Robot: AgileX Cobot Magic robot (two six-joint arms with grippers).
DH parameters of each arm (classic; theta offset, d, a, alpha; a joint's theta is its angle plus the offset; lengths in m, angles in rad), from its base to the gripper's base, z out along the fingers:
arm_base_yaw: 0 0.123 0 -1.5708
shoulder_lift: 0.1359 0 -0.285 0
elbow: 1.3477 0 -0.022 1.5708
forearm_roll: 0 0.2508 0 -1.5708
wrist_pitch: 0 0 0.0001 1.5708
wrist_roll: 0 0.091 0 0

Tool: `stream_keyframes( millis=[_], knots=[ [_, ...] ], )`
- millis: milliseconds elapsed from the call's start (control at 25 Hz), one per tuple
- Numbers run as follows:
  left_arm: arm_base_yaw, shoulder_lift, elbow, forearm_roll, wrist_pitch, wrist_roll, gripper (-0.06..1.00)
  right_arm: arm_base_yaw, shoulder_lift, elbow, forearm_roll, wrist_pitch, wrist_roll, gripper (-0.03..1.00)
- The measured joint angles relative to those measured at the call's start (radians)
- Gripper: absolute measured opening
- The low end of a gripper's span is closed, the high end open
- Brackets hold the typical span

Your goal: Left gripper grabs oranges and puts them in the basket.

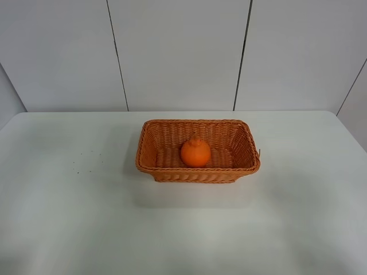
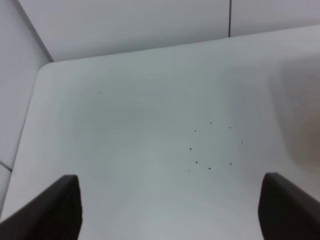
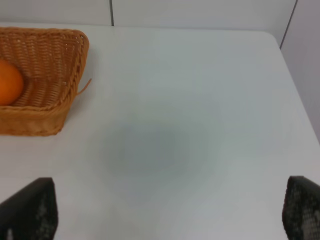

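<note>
The orange sits upright inside the wicker basket at the middle of the white table; its stem end points up. In the right wrist view the basket and part of the orange show at one edge. Neither arm shows in the exterior high view. My left gripper is open and empty over bare table, its two black fingertips far apart. My right gripper is open and empty too, off to the right of the basket.
The white table has a few small dark specks left of the basket. Grey wall panels stand behind the table's far edge. A loose wicker strand sticks out from the basket's right corner.
</note>
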Motion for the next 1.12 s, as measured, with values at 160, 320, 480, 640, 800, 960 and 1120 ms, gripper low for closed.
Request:
stream_keyframes(
  millis=[160, 320, 480, 640, 800, 960, 1120],
  knots=[
    [0.000, -0.155, 0.078, -0.017, 0.012, -0.001, 0.82, 0.000, 0.000, 0.000, 0.000, 0.000, 0.000, 0.69],
    [0.000, -0.282, 0.134, -0.021, 0.050, -0.001, 0.82, 0.000, 0.000, 0.000, 0.000, 0.000, 0.000, 0.69],
    [0.000, -0.403, 0.152, -0.034, 0.108, -0.001, 0.82, 0.000, 0.000, 0.000, 0.000, 0.000, 0.000, 0.69],
    [0.000, -0.513, 0.152, -0.063, 0.143, -0.001, 0.82, 0.000, 0.000, 0.000, 0.000, 0.000, 0.000, 0.69],
    [0.000, -0.597, 0.152, -0.090, 0.179, -0.024, 0.82, 0.000, 0.000, 0.000, 0.000, 0.000, 0.000, 0.69],
    [0.000, -0.633, 0.152, -0.100, 0.230, -0.033, 0.82, 0.000, 0.000, 0.000, 0.000, 0.000, 0.000, 0.69],
    [0.000, -0.635, 0.152, -0.140, 0.288, -0.034, 0.82, 0.000, 0.000, 0.000, 0.000, 0.000, 0.000, 0.69]
  ],
)
